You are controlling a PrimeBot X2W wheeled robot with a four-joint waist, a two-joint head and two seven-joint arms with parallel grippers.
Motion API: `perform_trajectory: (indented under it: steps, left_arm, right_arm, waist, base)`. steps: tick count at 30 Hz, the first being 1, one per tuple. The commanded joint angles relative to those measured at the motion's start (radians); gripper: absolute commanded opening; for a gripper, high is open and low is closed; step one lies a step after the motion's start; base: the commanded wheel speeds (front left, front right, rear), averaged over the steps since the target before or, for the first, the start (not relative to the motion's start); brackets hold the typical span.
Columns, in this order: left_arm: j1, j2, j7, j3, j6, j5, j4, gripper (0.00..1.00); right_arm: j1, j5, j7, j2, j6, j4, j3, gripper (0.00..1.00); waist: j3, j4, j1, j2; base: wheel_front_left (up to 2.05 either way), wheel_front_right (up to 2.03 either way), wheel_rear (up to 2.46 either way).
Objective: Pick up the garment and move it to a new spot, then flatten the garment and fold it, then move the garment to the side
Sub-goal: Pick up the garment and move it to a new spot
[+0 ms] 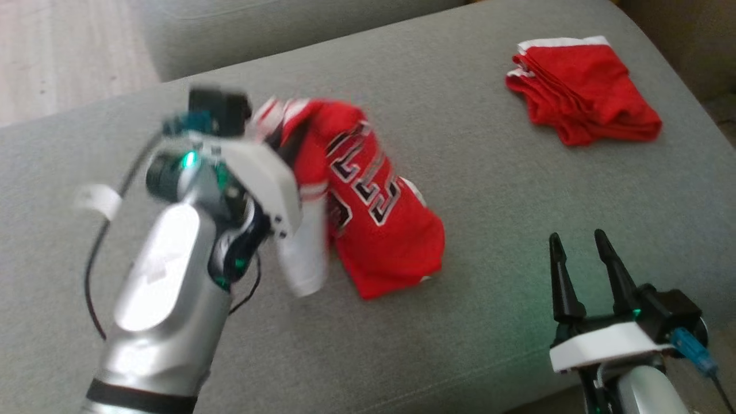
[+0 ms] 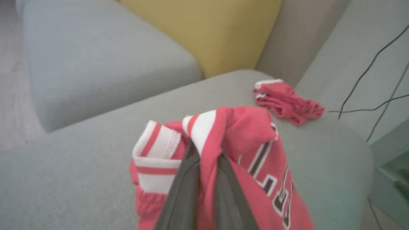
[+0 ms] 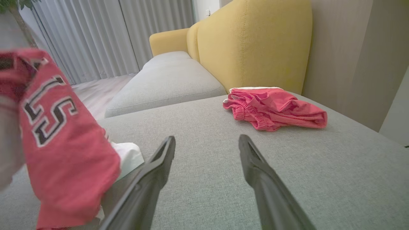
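At the far left of the head view a strip of pale wood floor (image 1: 57, 52) shows beyond the grey sofa seat (image 1: 489, 190). Over the left part of that seat the silver left arm (image 1: 167, 287) reaches in, blurred. In its wrist view the left gripper (image 2: 206, 151) is closed almost completely, and a fold of the red jersey (image 2: 255, 127) is pinched between the two dark fingers (image 2: 179, 191). The cloth held is at the end with the red-and-white striped trim. That trim bunches up above and to the left of the fingertips. The rest of the jersey, with its black-and-white lettering, hangs down and to the right of the jaws. In the head view its lower end spreads on or just over the seat a little left of the middle, but the blur hides whether it touches. Further right, near the back corner of the seat, a pair of red shorts (image 1: 581, 92) with a white edge lies folded, well apart from the jersey. At the lower right the right gripper (image 1: 577, 236) rests low over the seat with its fingers spread wide and nothing between them. The jersey is off to its left and the shorts lie ahead of it. In the right wrist view a yellow backrest (image 3: 255, 41) rises behind the shorts.
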Motion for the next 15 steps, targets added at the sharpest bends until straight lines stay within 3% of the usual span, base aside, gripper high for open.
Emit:
perform_trajectory:
  steps: [1, 4, 5, 6, 7, 15]
  left_arm:
    - [-0.037, 0.031, -0.062, 0.028, 0.012, 0.034, 0.061, 0.00]
    - [-0.031, 0.026, -0.170, 0.024, 0.037, 0.070, 0.229, 0.03]
    - [-0.032, 0.021, -0.205, 0.028, 0.046, 0.072, 0.277, 0.20]
    - [-0.034, 0.018, -0.239, 0.027, 0.053, 0.079, 0.319, 0.52]
    - [-0.036, 0.014, -0.271, 0.024, 0.055, 0.084, 0.356, 1.00]
    - [-0.046, -0.025, -0.534, 0.021, 0.077, 0.080, 0.401, 1.00]
  right_arm:
    - [-0.054, 0.008, -0.011, -0.003, 0.007, -0.030, 0.033, 1.00]
    - [-0.055, 0.013, -0.011, -0.003, 0.007, -0.030, 0.039, 1.00]
    - [-0.054, 0.013, -0.011, -0.003, 0.007, -0.032, 0.039, 1.00]
    - [-0.053, 0.014, -0.011, -0.003, 0.007, -0.033, 0.037, 1.00]
    - [-0.051, 0.013, -0.011, -0.003, 0.007, -0.033, 0.034, 1.00]
    - [-0.032, -0.011, -0.011, -0.003, 0.007, -0.046, -0.017, 1.00]
  waist:
    - [0.007, -0.022, 0.0000, 0.0000]
    - [0.006, -0.035, 0.0000, 0.0000]
    - [0.008, -0.037, 0.0000, 0.0000]
    - [0.009, -0.038, 0.0000, 0.0000]
    - [0.009, -0.038, 0.0000, 0.0000]
    - [-0.008, 0.021, 0.0000, 0.0000]
  base:
    - [0.00, 0.00, 0.00]
    - [0.00, 0.00, 0.00]
    - [0.00, 0.00, 0.00]
    - [0.00, 0.00, 0.00]
    - [0.00, 0.00, 0.00]
    - [0.00, 0.00, 0.00]
